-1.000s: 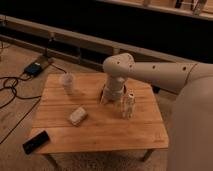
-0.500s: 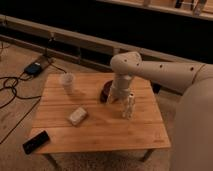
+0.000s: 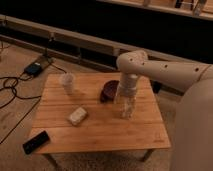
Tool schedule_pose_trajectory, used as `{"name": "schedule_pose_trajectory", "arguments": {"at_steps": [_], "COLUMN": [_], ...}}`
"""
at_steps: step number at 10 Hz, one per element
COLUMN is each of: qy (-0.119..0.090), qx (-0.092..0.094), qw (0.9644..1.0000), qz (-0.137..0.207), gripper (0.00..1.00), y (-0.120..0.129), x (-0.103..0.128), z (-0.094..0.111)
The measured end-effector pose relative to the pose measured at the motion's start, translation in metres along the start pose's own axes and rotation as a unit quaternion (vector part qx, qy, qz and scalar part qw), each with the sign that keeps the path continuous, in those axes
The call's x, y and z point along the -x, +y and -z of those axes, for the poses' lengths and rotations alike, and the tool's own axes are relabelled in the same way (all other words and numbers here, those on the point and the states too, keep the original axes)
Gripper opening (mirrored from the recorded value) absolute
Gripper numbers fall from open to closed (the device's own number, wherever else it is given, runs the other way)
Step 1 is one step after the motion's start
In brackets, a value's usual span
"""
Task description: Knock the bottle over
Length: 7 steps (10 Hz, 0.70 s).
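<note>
The bottle is slim and whitish and stands upright on the wooden table, right of centre. My gripper hangs from the white arm that comes in from the right. It is directly over the bottle's top and hides the cap. I cannot tell whether it touches the bottle.
A dark bowl sits just left of the bottle, partly behind the arm. A translucent cup stands at the back left. A flat whitish block lies left of centre. A black device lies at the front left corner. Cables lie on the floor to the left.
The arm has swung to the right, from above the bowl to right over the bottle. The bottle still stands upright in the same place.
</note>
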Motion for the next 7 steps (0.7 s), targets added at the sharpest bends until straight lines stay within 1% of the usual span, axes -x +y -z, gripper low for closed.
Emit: {"name": "schedule_pose_trajectory", "arguments": {"at_steps": [4,6,7], "qy": [-0.021,-0.032,-0.035], "qx": [-0.014,-0.017,-0.018], "qw": [0.9997,0.9993,0.9992], "qz": [-0.004,-0.003,0.001], "gripper": [0.65,0.65,0.65], "y": [-0.017,-0.017,-0.012], "x": [0.020,0.029,0.031], "z": [0.010,0.015,0.017]}}
